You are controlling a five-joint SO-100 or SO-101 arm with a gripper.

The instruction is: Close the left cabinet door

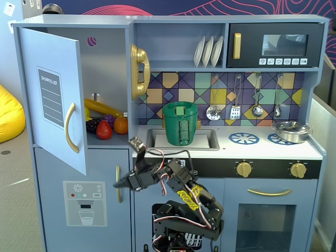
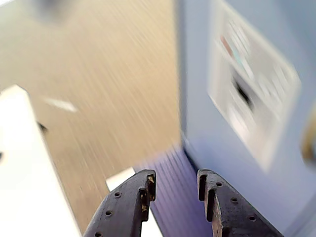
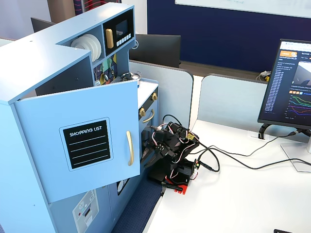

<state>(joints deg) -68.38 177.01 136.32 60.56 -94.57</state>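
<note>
Beside the white table [image 3: 233, 194], your gripper [image 2: 174, 186], jaws narrowly parted and empty, sits low under the left cabinet door [image 1: 52, 94], swung wide open; probably light and stiff, so push its flat face near the gold handle [image 1: 70, 127].

The left cabinet door [image 1: 52, 100] looks like painted wood or board, matt light blue and smooth, with a flat black panel [image 3: 88, 143] that reads as a matt chalkboard. Its handle [image 1: 72, 127] is shiny gold plastic. The gripper [image 2: 174, 185] is dull black plastic with small screw holes. Floor [image 2: 108, 84] looks like rough woven carpet, though that wrist view is blurry. The pot [image 1: 291, 130] is glossy metal, the plates [image 1: 208, 51] glossy white.
</note>
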